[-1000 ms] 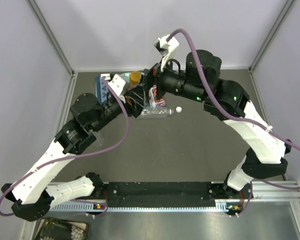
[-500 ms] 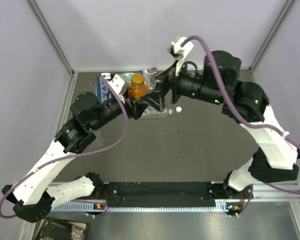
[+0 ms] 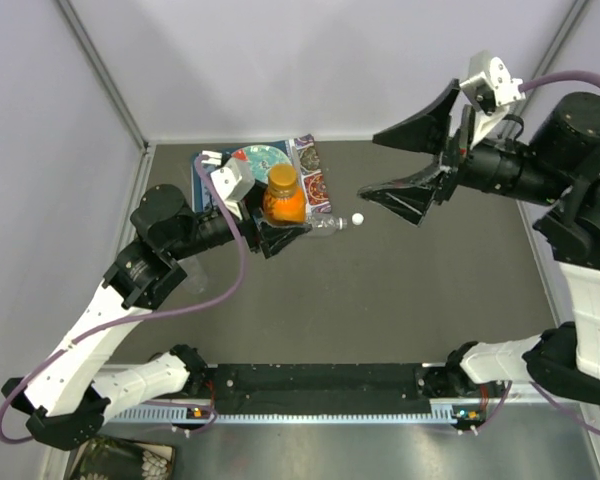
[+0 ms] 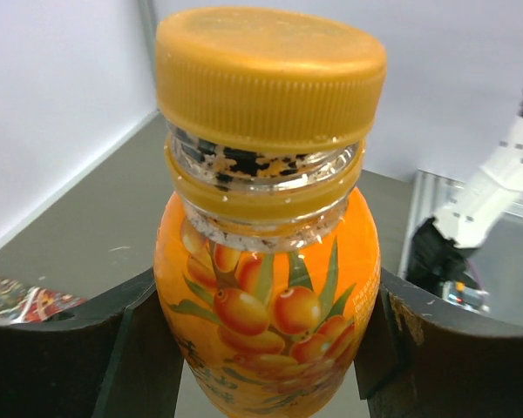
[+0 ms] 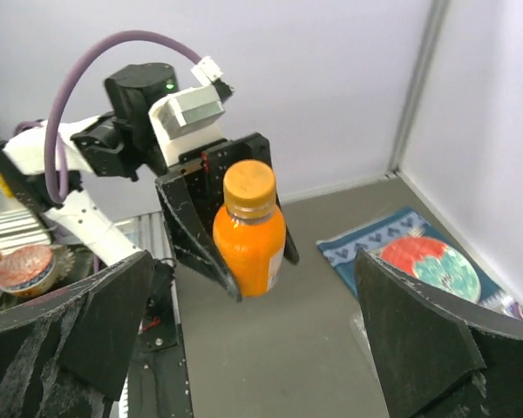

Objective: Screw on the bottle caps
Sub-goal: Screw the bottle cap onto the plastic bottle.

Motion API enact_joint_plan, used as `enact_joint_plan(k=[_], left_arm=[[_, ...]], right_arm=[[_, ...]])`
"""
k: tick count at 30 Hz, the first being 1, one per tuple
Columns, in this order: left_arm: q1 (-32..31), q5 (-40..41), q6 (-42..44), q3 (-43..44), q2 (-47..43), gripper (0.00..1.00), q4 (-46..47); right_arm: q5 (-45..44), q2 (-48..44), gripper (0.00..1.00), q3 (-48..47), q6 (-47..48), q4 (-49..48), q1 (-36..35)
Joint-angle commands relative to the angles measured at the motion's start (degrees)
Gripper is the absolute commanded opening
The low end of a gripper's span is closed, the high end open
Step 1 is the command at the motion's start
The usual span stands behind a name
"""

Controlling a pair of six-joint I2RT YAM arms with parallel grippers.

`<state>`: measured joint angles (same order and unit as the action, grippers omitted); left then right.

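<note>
**Capped orange bottle gripped in the left fingers**

We see the squat orange bottle left of centre in the upper half of the overhead view. It is upright, and the left fingers are closed on its belly, one on each side. Its amber cap sits on the neck, ribbed around the side, with a matching ring beneath it. We cannot tell how tightly the cap is turned. The clear neck is flecked inside, and the label shows orange berries with green leaves.

The right fingers are spread wide and hold nothing, in the upper right, well apart from the bottle.

On the tabletop a white cap lies loose just right of a clear bottle lying on its side. Behind them rests the red-and-teal plate.
</note>
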<state>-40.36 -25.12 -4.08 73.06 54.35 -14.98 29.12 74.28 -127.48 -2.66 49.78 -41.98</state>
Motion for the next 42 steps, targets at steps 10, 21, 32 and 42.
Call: enact_joint_plan(k=[10,21,32,42], left_arm=[[1.51,-24.26,-12.61,-1.42,0.14,0.00,13.12],[1.51,-30.69,-17.28,-2.74,0.58,0.00,17.53],[1.51,-31.30,-17.28,-3.27,0.23,0.00,17.97],[1.51,-30.69,-17.54,-3.71,0.06,0.00,18.23]], right_arm=[[37.92,-2.74,0.88,25.24,-16.04,-52.82,3.66],[41.45,5.61,0.87,23.60,-32.96,-74.69,1.99],[39.87,11.85,0.85,14.98,-25.64,-62.34,-2.14],[42.68,13.70,0.73,17.87,-35.04,-72.80,-2.58]])
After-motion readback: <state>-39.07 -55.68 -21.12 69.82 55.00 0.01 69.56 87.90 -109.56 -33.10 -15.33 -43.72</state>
